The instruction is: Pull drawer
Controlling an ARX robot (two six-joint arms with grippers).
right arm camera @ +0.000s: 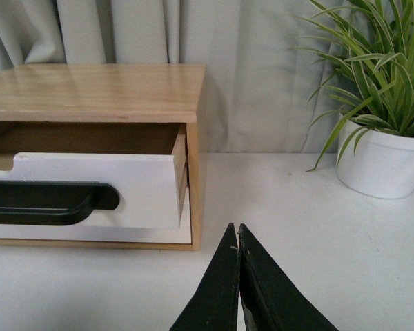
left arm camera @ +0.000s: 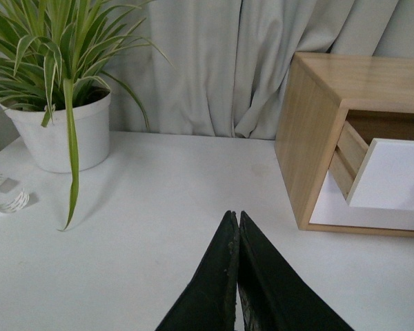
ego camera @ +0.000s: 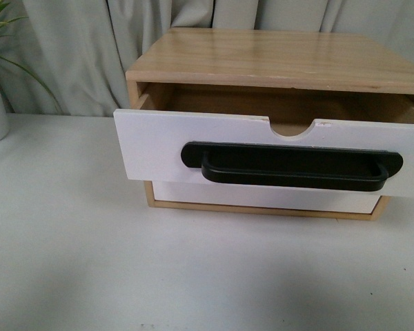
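Note:
The drawer [ego camera: 165,148] has a white front, a long black bar handle [ego camera: 293,167] and a half-round notch in its top edge. It stands pulled partway out of the light wood cabinet [ego camera: 283,58], its wood side showing. The drawer [left arm camera: 393,172] also shows in the left wrist view, and the drawer [right arm camera: 141,189] with its handle [right arm camera: 48,202] in the right wrist view. My left gripper [left arm camera: 235,215] is shut and empty over the table, left of the cabinet. My right gripper [right arm camera: 236,227] is shut and empty, right of the cabinet. Neither gripper shows in the front view.
A plain white lower drawer front [ego camera: 262,198] sits under the pulled one. A potted plant [left arm camera: 58,127] stands at the table's left, another potted plant [right arm camera: 383,162] at its right. Grey curtains [ego camera: 76,48] hang behind. A white ribbon-like scrap [left arm camera: 7,200] lies by the left pot.

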